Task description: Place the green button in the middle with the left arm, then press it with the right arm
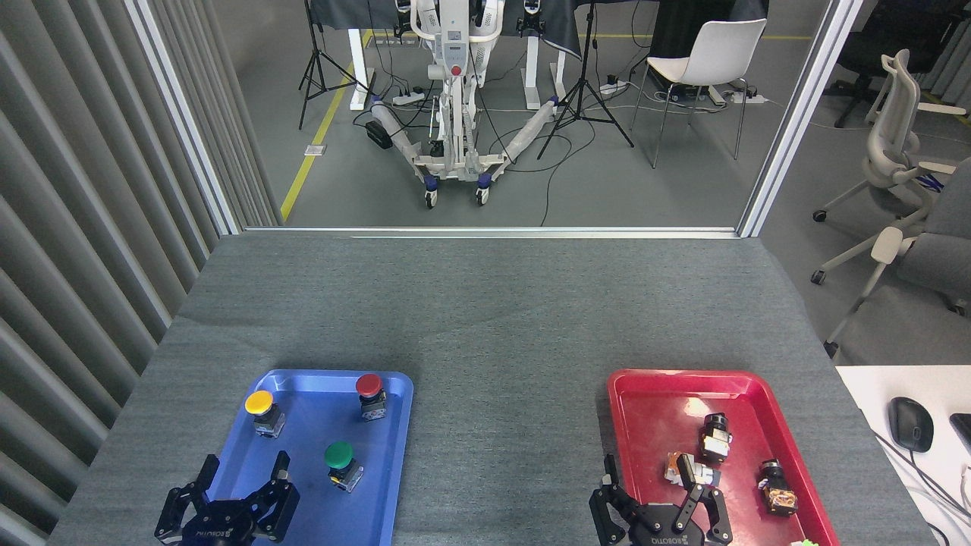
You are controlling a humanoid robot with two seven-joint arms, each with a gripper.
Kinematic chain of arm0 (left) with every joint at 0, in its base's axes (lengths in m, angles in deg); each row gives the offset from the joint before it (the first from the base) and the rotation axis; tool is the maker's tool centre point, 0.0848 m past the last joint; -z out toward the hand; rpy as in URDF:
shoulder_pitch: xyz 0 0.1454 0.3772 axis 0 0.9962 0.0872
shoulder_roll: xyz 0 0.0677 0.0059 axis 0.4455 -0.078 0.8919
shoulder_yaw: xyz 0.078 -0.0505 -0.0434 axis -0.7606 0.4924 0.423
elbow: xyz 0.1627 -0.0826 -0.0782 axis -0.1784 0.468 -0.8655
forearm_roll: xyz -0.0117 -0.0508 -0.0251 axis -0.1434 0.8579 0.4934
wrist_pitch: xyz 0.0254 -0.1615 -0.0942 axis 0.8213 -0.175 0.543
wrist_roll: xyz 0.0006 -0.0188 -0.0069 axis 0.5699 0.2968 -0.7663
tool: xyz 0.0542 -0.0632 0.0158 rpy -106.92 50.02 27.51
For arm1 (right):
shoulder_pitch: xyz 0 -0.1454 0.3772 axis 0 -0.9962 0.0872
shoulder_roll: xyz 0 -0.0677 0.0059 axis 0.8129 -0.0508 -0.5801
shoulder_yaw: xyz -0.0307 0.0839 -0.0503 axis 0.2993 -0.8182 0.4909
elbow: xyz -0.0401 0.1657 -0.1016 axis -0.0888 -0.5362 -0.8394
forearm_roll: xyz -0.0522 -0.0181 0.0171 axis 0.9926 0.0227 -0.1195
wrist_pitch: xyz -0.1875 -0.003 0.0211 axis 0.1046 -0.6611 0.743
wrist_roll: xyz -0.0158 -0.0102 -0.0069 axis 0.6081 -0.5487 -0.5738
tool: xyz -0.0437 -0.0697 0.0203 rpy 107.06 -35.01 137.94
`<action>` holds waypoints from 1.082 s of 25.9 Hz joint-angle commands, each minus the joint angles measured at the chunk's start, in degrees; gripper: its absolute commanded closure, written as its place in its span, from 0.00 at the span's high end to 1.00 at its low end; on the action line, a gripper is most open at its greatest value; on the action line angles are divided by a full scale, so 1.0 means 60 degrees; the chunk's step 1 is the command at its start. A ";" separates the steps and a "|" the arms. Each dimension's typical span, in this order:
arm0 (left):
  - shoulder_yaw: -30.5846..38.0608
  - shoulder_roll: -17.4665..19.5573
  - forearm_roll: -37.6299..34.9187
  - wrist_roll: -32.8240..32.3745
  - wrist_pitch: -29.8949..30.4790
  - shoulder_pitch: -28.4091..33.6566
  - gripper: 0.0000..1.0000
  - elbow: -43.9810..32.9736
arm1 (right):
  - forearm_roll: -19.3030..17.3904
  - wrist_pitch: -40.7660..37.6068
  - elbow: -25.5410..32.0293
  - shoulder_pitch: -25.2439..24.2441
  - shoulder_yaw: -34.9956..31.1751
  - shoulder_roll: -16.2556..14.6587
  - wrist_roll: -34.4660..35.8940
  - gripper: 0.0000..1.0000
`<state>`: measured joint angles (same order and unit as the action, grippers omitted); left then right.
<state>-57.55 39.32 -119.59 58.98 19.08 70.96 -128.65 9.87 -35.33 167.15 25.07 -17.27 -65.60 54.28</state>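
The green button [340, 457] stands in the blue tray [394, 455] at the table's [485, 318] near left edge, beside red [369, 387] and yellow [259, 404] buttons. Our arms are cut off below. Our left end effector [241, 474] spreads wide and empty over the tray; the right end effector [649, 479], also open, holds nothing above the red tray [652, 379].

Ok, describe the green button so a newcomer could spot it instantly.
Find the blue tray at the table's near left. The green button stands in its near right part, just beyond the left end effector. Its neighbours' caps are yellow and red.
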 commanded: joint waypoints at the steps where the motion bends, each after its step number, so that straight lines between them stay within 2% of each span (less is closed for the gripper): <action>1: 0.0034 0.0027 0.0011 0.0089 0.0112 0.0008 1.00 -0.0029 | -0.0004 0.0005 -0.0019 0.0000 0.0000 -0.0011 -0.0006 1.00; 7: -0.0010 0.0290 0.0026 0.0163 0.1050 -0.0021 1.00 -0.0117 | -0.0004 0.0005 -0.0063 -0.0014 0.0000 -0.0011 0.0009 1.00; 28: -0.0024 0.0290 0.0026 0.0178 0.1079 -0.0021 1.00 -0.0058 | 0.0026 0.0005 -0.0107 -0.0014 -0.0015 0.0135 -0.0006 1.00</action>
<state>-57.70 41.06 -119.44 60.08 25.63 70.84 -129.00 10.00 -35.20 166.51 24.98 -17.44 -65.09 54.28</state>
